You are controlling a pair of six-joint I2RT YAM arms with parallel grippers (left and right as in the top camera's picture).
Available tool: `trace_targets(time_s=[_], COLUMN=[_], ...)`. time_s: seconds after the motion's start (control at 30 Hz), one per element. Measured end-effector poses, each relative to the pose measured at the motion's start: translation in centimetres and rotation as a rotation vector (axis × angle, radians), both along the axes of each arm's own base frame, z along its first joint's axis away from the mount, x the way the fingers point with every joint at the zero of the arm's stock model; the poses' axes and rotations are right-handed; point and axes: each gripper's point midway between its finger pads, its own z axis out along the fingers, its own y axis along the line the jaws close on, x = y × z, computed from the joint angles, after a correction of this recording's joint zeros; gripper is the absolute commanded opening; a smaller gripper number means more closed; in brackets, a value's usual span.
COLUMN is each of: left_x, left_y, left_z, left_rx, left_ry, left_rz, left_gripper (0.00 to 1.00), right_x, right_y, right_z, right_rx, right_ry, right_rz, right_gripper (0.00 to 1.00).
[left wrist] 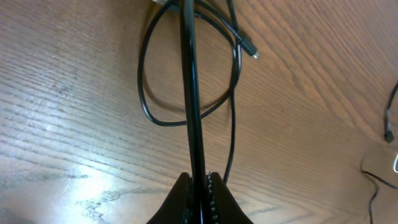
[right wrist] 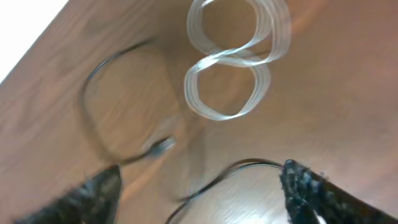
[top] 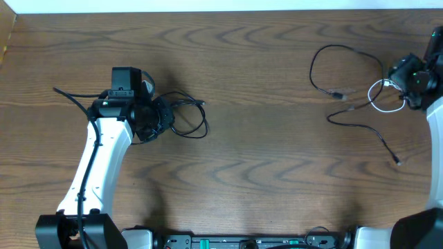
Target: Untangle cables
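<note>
Pulling slowly seems wisest: the left gripper (left wrist: 199, 184) is clenched on a taut black cable (left wrist: 188, 74), its loop lying just beyond that gripper. Well apart from it, the right gripper (right wrist: 202, 184) hangs released over the white cable (right wrist: 227, 114).

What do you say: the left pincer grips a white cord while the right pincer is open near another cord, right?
Not quite. The left wrist view shows the left pincer gripping a black cord, not a white one. The rest holds: the right pincer is open near another cord, the white cord.
</note>
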Motion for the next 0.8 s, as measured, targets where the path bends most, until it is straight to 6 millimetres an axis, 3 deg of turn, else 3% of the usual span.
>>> trace_targets(time_s=[0.17, 0.3, 0.47, 0.6, 0.8], left_x=[1.5, 1.9, 1.3, 0.5, 0.2], left_y=[-3.1, -6.6, -9.8, -10.9, -11.2], left_z=[2.2, 5.6, 10.6, 13.7, 15.7], left_rx=[-0.154, -0.35, -0.587, -0.731, -0.822], left_ry=[-0.142, -0.299, -0.491, -0.583, -0.598], left_rz=[-0.16, -0.352, -0.556, -0.659, -0.691], left_gripper=[0.07, 0.07, 0.07, 0.07, 0.07], right_x=[1.5, 1.7, 1.3, 0.6, -0.6], right_y=[6.5, 12.0, 18.1, 22.9, 30.4], right_z=[-1.6, -2.7, -4.4, -6.4, -9.2], right_rx=[0.172, 0.305, 0.428, 0.498, 0.609], right_ry=[-0.02, -0.032, -0.013, 0.035, 0.057], right_rz=[0.364, 0.634, 0.852, 0.982, 1.176], right_gripper=[0.77, 0.75, 0.75, 0.76, 0.77])
